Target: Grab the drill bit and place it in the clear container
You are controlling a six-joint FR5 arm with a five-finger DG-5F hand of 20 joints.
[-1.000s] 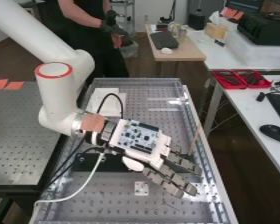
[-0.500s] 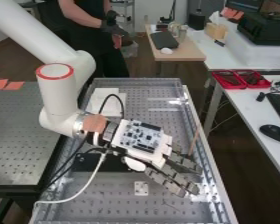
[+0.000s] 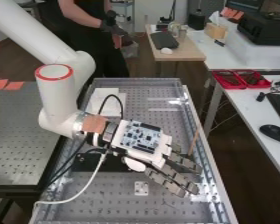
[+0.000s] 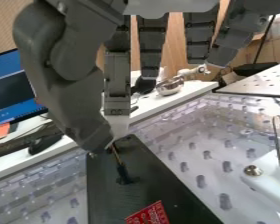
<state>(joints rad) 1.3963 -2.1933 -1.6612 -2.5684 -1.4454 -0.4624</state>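
The grasp looks made, the fingers [image 4: 117, 95] mostly loose but one drawn in to the thumb [image 4: 84, 112], seemingly pinching the bit [image 4: 117, 156], which juts beneath their tips over the black plate [image 4: 150, 185]; placing it in the clear container remains.

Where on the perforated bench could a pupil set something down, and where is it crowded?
Two bench patches look bare: the far one, between the white paper and the edge opposite the arm; the near one, between the white cable and the small metal plate. Mid-bench is crowded, with the hand over the black plate.
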